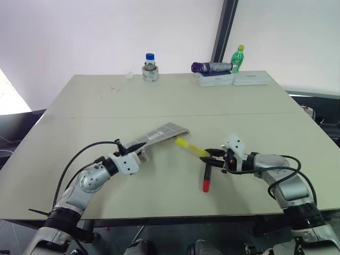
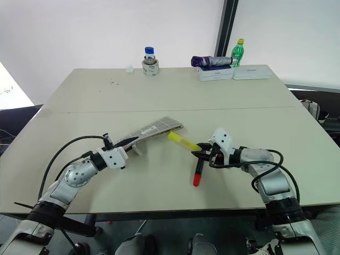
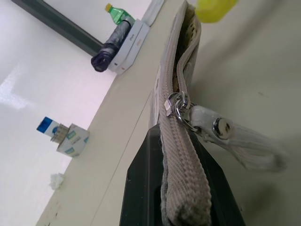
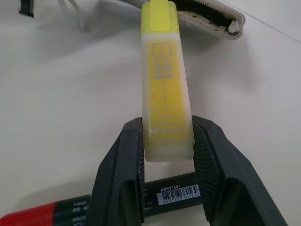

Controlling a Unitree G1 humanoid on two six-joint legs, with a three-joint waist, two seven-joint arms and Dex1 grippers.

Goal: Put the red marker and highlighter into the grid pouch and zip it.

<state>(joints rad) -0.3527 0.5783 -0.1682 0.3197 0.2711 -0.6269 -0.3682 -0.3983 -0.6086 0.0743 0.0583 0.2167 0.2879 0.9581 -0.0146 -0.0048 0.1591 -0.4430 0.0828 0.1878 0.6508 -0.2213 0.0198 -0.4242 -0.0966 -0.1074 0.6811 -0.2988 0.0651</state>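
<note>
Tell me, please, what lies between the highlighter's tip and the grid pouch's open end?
Nothing: in the right wrist view, the highlighter's tip overlaps the edge of the grid pouch.

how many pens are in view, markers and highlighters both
2. The highlighter is held between the right gripper fingers, its far end pointing at the grid pouch opening. The red marker lies on the table just beneath that gripper. Anything already inside the pouch can't be seen.

Silver-grey jointed arms, looping black cables, white wrist blocks, black tool fingers (image 4: 127,179).
</note>
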